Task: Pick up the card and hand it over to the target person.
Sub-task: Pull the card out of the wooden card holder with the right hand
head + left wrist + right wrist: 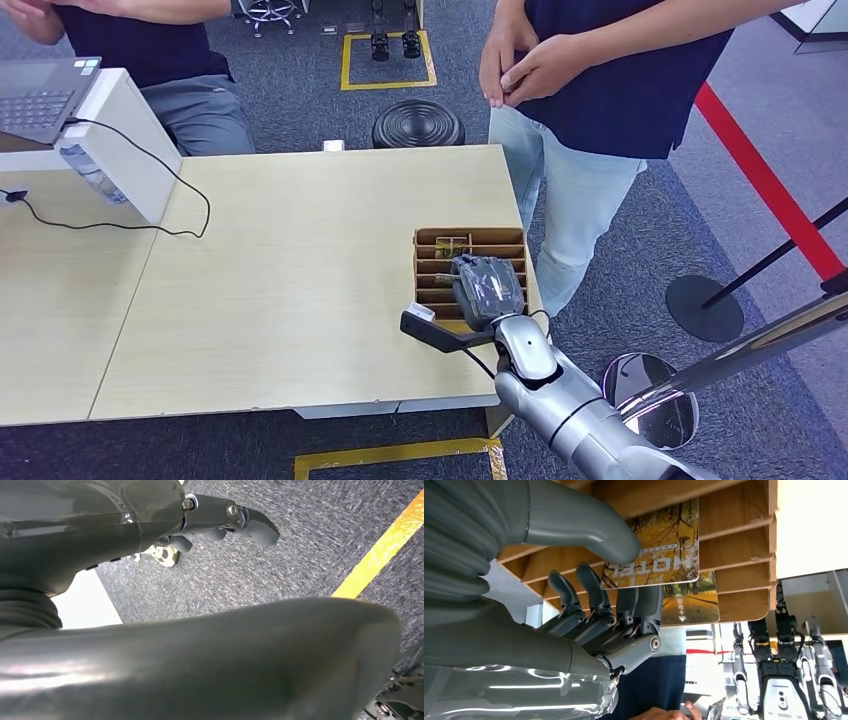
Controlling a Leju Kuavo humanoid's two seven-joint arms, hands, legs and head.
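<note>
Right hand over the slotted wooden rack at the worktop edge. In the wrist view, thumb and fingers pinch a card printed "HOTEL", still seated in its slot; a second card sits behind. Card looks thin, stiff, light, glossy, likely slippery; best gripped flat across the exposed edge. Left hand hangs over carpet, holding nothing, fingers loosely apart. Person stands beside the rack.
</note>
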